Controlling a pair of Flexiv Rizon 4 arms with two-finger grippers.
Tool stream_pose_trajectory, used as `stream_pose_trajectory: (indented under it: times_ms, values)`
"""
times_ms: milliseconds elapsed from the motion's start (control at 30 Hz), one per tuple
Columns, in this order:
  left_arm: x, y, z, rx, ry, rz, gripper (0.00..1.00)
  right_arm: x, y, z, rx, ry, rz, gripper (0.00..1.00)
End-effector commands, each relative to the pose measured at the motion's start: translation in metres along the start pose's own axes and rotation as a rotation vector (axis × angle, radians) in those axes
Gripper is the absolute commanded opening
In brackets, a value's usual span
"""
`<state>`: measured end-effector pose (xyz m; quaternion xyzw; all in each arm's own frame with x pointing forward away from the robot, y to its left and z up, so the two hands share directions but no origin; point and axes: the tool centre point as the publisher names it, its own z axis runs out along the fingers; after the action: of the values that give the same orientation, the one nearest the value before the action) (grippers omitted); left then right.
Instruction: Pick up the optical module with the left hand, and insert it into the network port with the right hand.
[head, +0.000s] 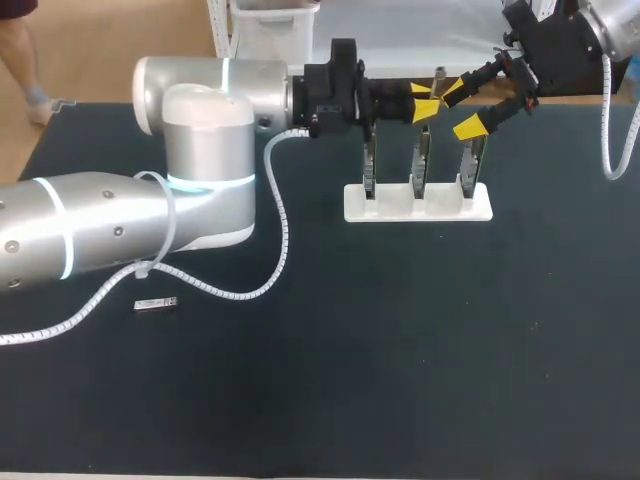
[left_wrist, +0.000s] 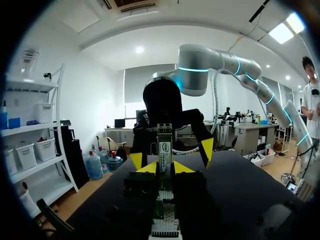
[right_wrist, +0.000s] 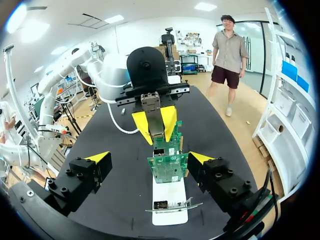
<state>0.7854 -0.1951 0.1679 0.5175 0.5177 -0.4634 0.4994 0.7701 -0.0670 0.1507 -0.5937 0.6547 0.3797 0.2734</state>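
The left gripper (left_wrist: 164, 167) has its two yellow fingertips pinched on a slim, silver, rectangular metal optical module (left_wrist: 164, 142), which stands upright between them with its labelled face towards the wrist camera. It is held in the air above a white plastic rack (head: 418, 203), roughly over the rack's middle slot. The right gripper (head: 460, 108) hangs just beside it, above the rack's right-hand end, with its fingers spread wide and touching nothing. The rack holds three green circuit boards (right_wrist: 167, 167) on edge in a row, and the middle one carries a small metal port cage (right_wrist: 159, 151). Well to the left of the rack, a second small silver module (head: 156, 303) lies flat on the black table (head: 400, 350), near the left arm's white cable
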Motion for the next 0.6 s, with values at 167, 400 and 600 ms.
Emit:
stream_pose_trajectory:
  times_ms: [167,400,600]
  values:
    - [-0.0003,-0.0009,-0.0039,-0.003,0.001,-0.002,0.0,0.0004,0.0022,0.0,0.005,-0.001,-0.001,1.0]
    - [0.0011,-0.001,-0.0045,0.002,0.012,-0.006,0.0,0.0004,0.0022,0.0,0.005,-0.001,-0.001,1.0]
    - [0.003,-0.0015,-0.0055,-0.003,0.016,-0.012,0.0,0.0004,0.0022,0.0,0.005,-0.001,-0.001,1.0]
